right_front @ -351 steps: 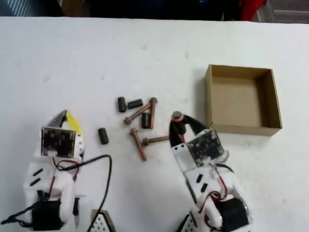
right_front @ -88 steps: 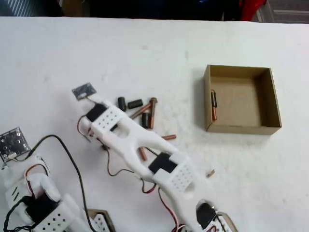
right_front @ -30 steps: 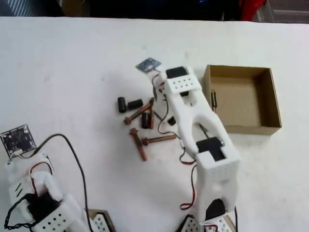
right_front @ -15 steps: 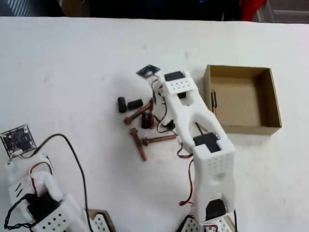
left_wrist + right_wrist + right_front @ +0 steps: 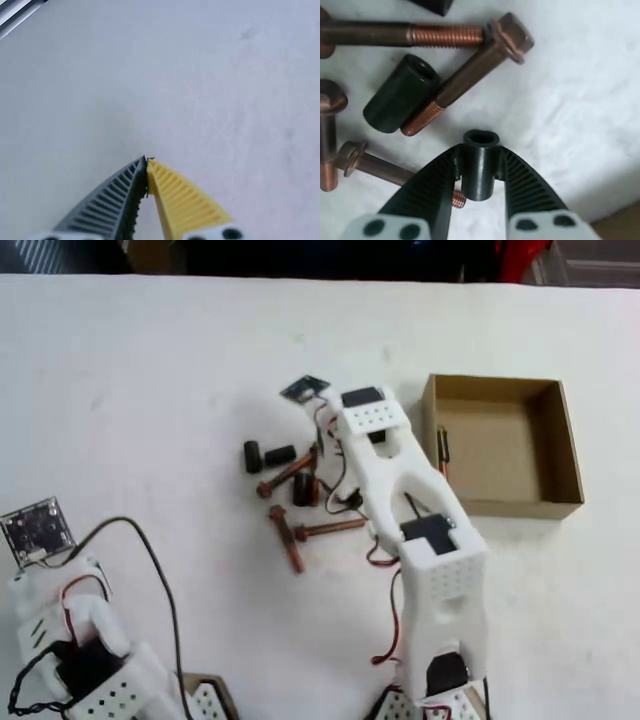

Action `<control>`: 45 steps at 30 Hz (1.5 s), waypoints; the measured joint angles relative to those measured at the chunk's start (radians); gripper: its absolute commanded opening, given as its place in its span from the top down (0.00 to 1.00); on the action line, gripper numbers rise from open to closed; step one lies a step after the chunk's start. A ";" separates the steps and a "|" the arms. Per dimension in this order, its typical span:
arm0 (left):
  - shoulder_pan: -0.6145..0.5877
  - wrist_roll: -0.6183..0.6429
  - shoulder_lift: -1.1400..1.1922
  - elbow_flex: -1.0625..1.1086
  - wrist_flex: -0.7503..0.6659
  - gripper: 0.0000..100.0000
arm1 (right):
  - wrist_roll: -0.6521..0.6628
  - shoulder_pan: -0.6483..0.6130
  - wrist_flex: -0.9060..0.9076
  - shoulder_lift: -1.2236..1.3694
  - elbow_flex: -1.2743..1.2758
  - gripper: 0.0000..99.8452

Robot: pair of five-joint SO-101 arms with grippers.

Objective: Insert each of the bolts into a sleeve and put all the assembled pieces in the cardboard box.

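**Left hand**: the grey finger and the yellow finger meet at their toothed tips, with nothing between them. It hangs over a bare part of the white worktop. Its arm is folded back at the near left corner, well apart from the parts.

**Right hand**: the two black ribbed fingers are set narrow and clamp a short black tubular sleeve. This sleeve is smooth and matt. It stands on end between the fingers, with its open bore at the free end. Whether its other end touches the worktop cannot be told. The right arm stretches from the near edge to the cluster of parts at mid-worktop.

**Parts ahead of the right hand:**
- A copper-coloured hex-head bolt lies slantwise. It has a plain shank and a threaded tip.
- A second black sleeve lies on its side, touching that bolt near the thread.
- A crosswise bolt lies farther out.
- Two more bolts lie just beside the fingers. The threaded end of one reaches the inner side of a finger.
- Two loose black sleeves lie at the cluster's far left.

**Box:** the open brown cardboard box stands right of the cluster. One assembled piece, a copper bolt with a black sleeve on it, lies inside along the left wall.
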 measured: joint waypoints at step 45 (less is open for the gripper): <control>0.005 0.000 0.000 0.000 0.018 0.98 | 0.003 0.055 0.305 -0.362 -0.078 0.98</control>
